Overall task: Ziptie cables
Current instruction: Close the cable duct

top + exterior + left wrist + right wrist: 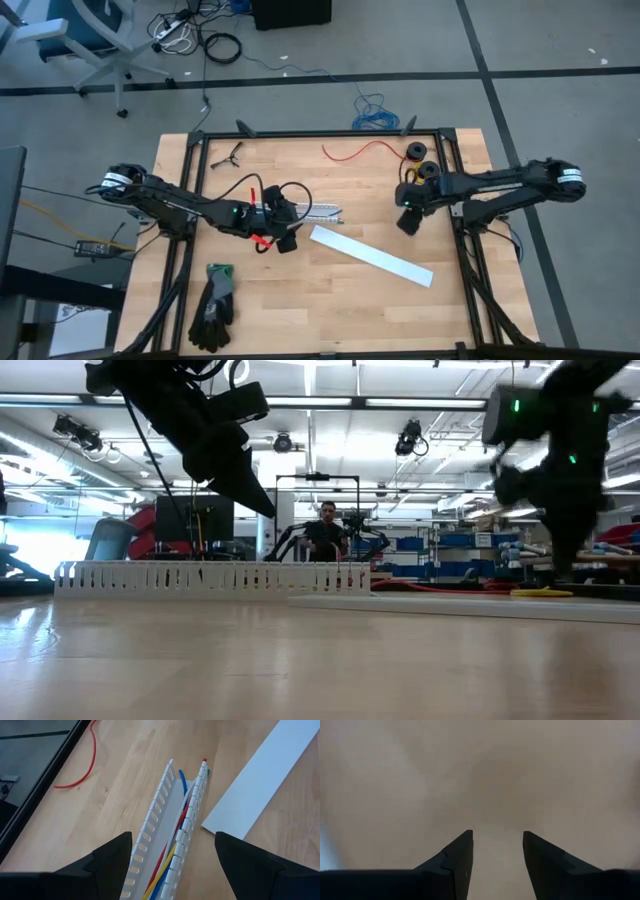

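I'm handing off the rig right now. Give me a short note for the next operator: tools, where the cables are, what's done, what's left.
Left tool: open, empty, hovering over one end of the slotted white channel.
Right tool: partly open, nothing between its fingers, off at the table's right side, pointing down at the table.
Cables: lying inside the channel, ends poking out at the far end.
White cover strip: flat on the table beside the channel.
Done: cables laid in the channel.
Left: no ziptie visible on them; tying remains.

Black gloves (pixel 213 306), flat white cover strip (pixel 371 255), red wire (pixel 360 151) on table.
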Robot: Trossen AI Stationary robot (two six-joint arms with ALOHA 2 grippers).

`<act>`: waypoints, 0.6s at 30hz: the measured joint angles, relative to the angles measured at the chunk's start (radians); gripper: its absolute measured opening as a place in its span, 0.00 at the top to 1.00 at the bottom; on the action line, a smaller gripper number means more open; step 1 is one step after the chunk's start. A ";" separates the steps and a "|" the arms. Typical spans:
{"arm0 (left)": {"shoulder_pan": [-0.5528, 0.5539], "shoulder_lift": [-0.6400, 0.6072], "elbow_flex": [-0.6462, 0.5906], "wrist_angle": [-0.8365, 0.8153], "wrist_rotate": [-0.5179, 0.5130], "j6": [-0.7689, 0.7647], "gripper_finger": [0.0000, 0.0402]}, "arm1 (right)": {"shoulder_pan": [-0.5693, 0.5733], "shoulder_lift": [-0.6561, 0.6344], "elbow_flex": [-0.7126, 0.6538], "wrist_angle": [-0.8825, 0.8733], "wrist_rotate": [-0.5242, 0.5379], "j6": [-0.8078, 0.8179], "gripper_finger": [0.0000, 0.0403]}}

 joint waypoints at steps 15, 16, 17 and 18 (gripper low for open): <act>-0.002 0.000 0.000 -0.019 0.000 -0.027 0.26 | 0.513 -0.043 0.134 0.384 0.651 0.138 0.60; -0.002 0.000 0.000 -0.019 0.000 -0.027 0.27 | 0.519 -0.014 0.133 0.408 0.664 0.126 0.60; -0.002 0.000 0.000 -0.018 0.000 -0.027 0.27 | 0.519 0.017 0.133 0.441 0.670 0.107 0.60; -0.002 0.000 0.000 -0.019 0.000 -0.027 0.27 | 0.519 0.046 0.132 0.482 0.671 0.090 0.60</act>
